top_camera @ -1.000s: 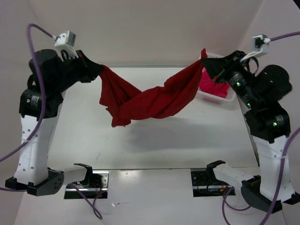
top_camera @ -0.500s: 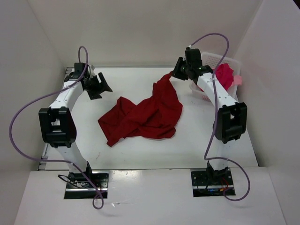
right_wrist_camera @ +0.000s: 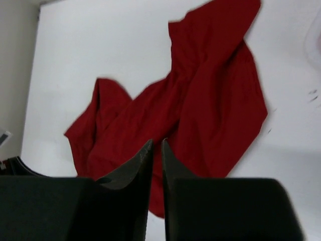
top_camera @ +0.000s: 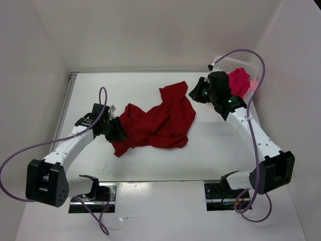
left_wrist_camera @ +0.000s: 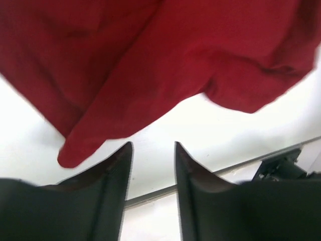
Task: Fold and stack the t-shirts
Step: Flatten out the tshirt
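Observation:
A dark red t-shirt [top_camera: 158, 120] lies crumpled on the white table [top_camera: 140, 88], spread from the middle toward the left. My left gripper [top_camera: 118, 131] sits low at the shirt's left edge. In the left wrist view the gripper [left_wrist_camera: 153, 145] is open over bare table, with the red cloth [left_wrist_camera: 150, 60] just beyond its fingertips. My right gripper [top_camera: 195, 93] hovers off the shirt's upper right corner. In the right wrist view the gripper [right_wrist_camera: 156, 142] shows a narrow gap with nothing in it, above the shirt [right_wrist_camera: 210, 105].
A white perforated basket [top_camera: 220, 63] stands at the back right corner, holding a crimson-pink shirt [top_camera: 239, 80] with a bit of salmon pink cloth [top_camera: 254, 85] beside it. White walls close in the table on three sides. The table's front edge [left_wrist_camera: 225, 172] runs close to the left gripper.
A second ago both grippers held the dark red shirt stretched in the air. Both have let go, the shirt now lies on the table, and both arms have come down near it.

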